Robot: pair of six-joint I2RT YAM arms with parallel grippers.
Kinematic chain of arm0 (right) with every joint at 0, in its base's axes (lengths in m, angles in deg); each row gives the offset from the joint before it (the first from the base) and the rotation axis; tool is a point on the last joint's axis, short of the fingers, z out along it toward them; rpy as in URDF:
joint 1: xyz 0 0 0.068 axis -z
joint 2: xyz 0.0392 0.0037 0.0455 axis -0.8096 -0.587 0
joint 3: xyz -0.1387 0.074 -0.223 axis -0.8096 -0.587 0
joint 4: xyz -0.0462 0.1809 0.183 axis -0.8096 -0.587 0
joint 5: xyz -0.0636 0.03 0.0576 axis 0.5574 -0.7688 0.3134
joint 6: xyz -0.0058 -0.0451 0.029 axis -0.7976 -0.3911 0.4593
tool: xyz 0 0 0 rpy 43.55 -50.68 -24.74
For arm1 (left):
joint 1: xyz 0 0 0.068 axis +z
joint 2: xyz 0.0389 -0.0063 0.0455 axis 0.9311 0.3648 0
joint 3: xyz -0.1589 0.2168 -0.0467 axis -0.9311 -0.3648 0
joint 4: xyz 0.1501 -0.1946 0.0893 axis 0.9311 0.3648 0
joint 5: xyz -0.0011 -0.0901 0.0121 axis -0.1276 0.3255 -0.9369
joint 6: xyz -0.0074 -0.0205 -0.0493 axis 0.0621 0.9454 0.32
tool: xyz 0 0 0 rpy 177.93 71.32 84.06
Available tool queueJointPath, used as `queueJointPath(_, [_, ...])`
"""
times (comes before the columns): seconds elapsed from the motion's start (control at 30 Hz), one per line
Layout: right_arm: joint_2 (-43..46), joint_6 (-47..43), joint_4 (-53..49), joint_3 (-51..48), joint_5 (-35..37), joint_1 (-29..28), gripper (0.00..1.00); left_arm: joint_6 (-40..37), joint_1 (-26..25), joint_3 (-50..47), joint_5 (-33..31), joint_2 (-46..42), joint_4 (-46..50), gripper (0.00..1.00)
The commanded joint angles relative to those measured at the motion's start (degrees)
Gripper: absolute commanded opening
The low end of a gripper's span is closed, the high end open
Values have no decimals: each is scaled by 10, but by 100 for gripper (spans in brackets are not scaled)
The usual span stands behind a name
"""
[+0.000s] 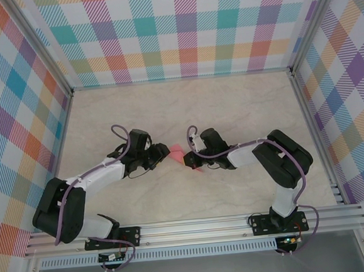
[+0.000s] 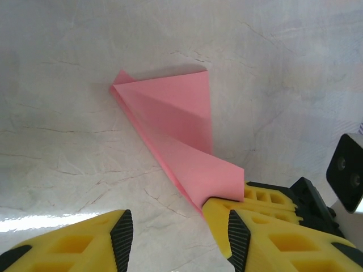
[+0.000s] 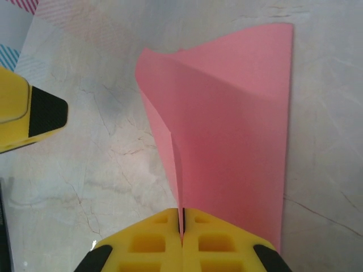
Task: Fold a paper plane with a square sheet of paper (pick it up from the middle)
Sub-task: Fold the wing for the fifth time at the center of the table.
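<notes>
I hold one edge of the partly folded square sheet of paper (image 3: 238, 124) in the closed right fingers (image 3: 153, 243) at mid-tabletop (image 1: 230, 107); the left fingers (image 2: 74, 246) stand half-parted beside it, empty.

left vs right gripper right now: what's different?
Left gripper is open, jaws apart and holding nothing; right gripper is shut, pinching the paper at its folded edge. In the top view, the left gripper sits left of the paper and the right gripper right of it. Both are yellow with black pads, low over the table.
</notes>
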Motion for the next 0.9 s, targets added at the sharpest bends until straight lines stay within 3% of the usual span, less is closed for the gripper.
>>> queueJointPath(0.0, [-19, 56, 19, 10, -47, 15, 0, -11, -7, -7, 19, 21, -44, 49])
queueJointPath(0.33, [-31, 127, 63, -2, -92, 41, 0, -22, -31, 11, 28, 78, -98, 42])
queueJointPath(0.87, [-49, 190, 54, -3, -124, 71, 0, -36, -42, 18, 35, 119, -165, 33])
